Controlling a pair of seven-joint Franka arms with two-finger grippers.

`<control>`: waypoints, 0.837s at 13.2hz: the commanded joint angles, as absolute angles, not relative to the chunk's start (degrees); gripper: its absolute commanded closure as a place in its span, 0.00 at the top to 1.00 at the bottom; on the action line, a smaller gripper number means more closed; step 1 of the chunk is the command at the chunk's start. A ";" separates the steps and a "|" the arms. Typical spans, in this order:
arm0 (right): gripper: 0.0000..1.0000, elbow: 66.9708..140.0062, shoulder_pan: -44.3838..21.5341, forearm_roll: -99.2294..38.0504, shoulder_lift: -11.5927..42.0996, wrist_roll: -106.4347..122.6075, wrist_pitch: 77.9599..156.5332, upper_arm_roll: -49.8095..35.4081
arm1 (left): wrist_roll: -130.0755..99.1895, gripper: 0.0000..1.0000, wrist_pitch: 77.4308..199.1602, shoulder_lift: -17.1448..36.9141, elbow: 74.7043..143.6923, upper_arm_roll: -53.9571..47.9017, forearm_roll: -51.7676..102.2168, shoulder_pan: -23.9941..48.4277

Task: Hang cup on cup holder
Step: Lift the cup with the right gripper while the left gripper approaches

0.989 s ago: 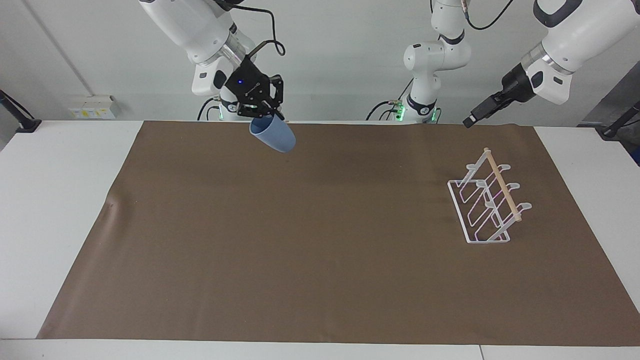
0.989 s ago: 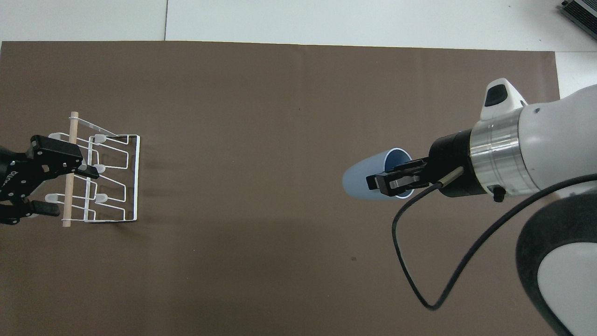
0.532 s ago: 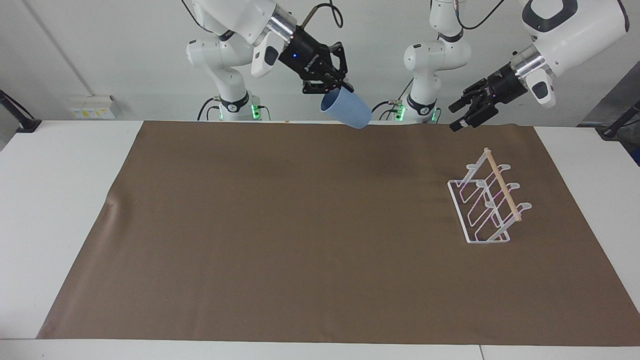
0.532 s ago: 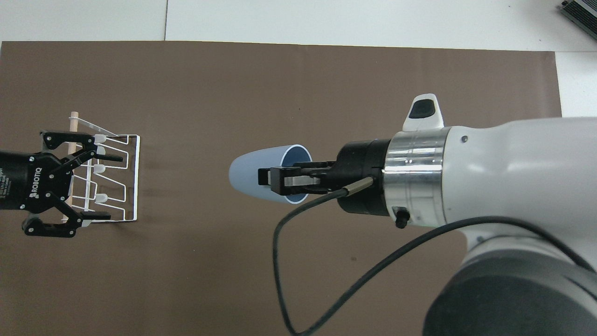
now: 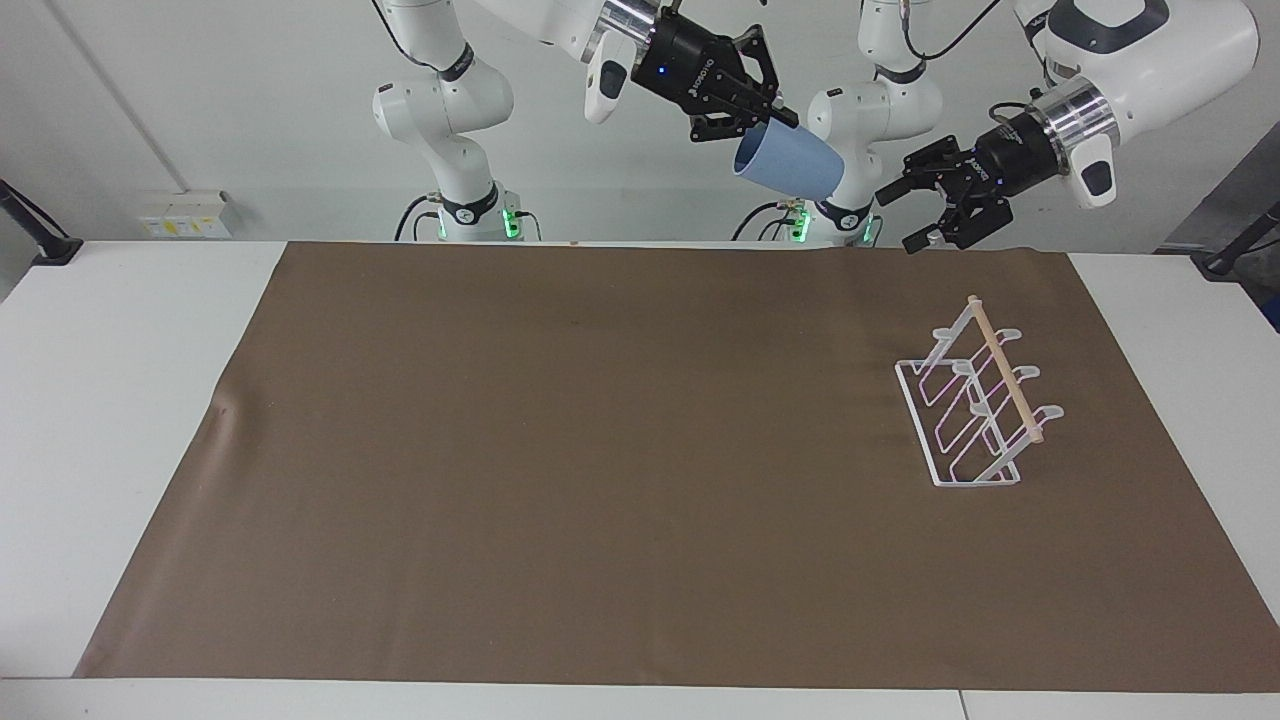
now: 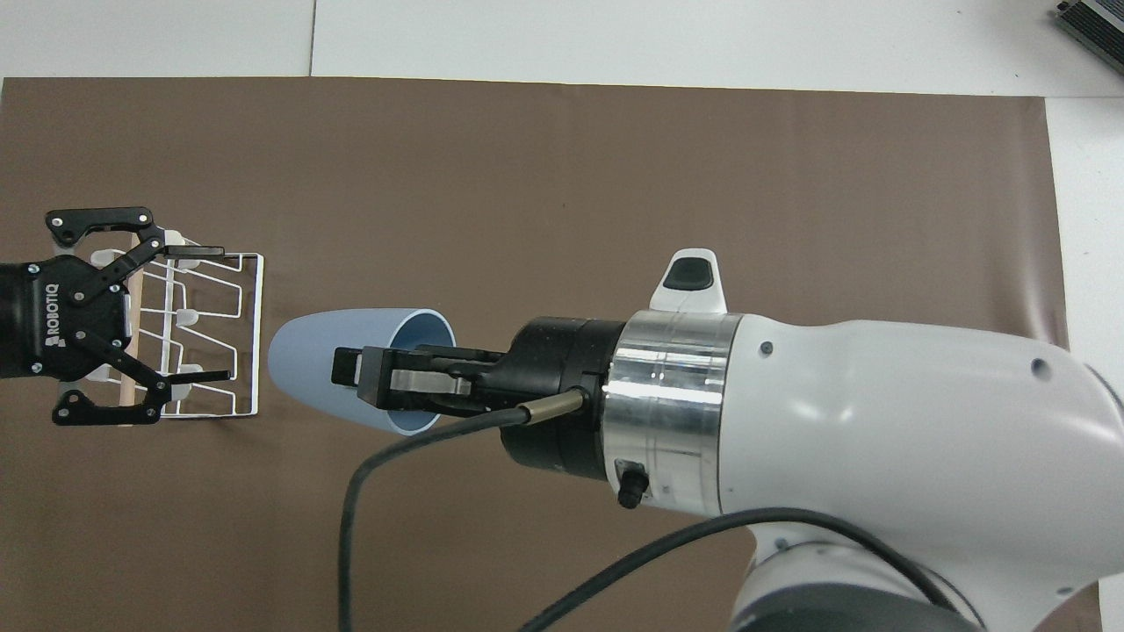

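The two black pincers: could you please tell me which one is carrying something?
The right pincer, raised over the brown mat, grips the light-blue plastic cup by its rim; the left pincer is open and empty.

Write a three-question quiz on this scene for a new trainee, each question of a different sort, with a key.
1. True or false: the cup rests on the brown mat.
2. Which pincer grips the cup? A) the left pincer B) the right pincer C) neither
3. Fill in: the left pincer, fingers spread, is up in the air over the ____.

Key
1. False: the cup is up in the air, tilted, its rim pinched.
2. B.
3. Cup holder: the overhead view shows the pincer over its dowel side; the facing view shows it well above the holder, not touching.
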State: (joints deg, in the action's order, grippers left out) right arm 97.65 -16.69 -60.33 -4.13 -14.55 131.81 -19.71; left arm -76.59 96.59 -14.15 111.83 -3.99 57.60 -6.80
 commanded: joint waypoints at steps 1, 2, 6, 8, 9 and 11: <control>0.00 98.79 -15.91 -62.83 -4.83 -17.13 133.33 -20.83 | -77.43 1.00 94.41 -15.91 113.47 -4.04 61.42 -8.61; 0.00 98.79 -15.91 -63.71 -4.83 -17.49 133.33 -20.83 | -77.26 1.00 92.83 -15.91 113.38 -4.04 63.44 -9.66; 0.00 99.75 -15.91 -63.90 -5.53 -18.54 133.15 -20.92 | -77.08 1.00 89.65 -16.00 112.94 -4.13 64.69 -9.93; 0.00 101.15 -15.82 -63.90 -6.24 -18.54 132.98 -20.92 | -77.34 1.00 89.65 -16.08 112.94 -4.31 64.69 -9.50; 0.00 101.95 -15.82 -63.90 -6.59 -18.46 132.80 -20.92 | -77.43 1.00 89.56 -16.52 112.94 -4.31 64.77 -9.06; 0.00 102.39 -15.82 -63.90 -7.03 -18.46 132.63 -20.83 | -78.22 1.00 89.91 -16.79 112.94 -5.09 64.86 -8.88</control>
State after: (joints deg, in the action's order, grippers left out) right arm 99.96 -16.64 -62.12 -4.65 -18.00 132.12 -20.24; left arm -76.69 90.25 -15.09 111.83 -4.56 63.81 -8.94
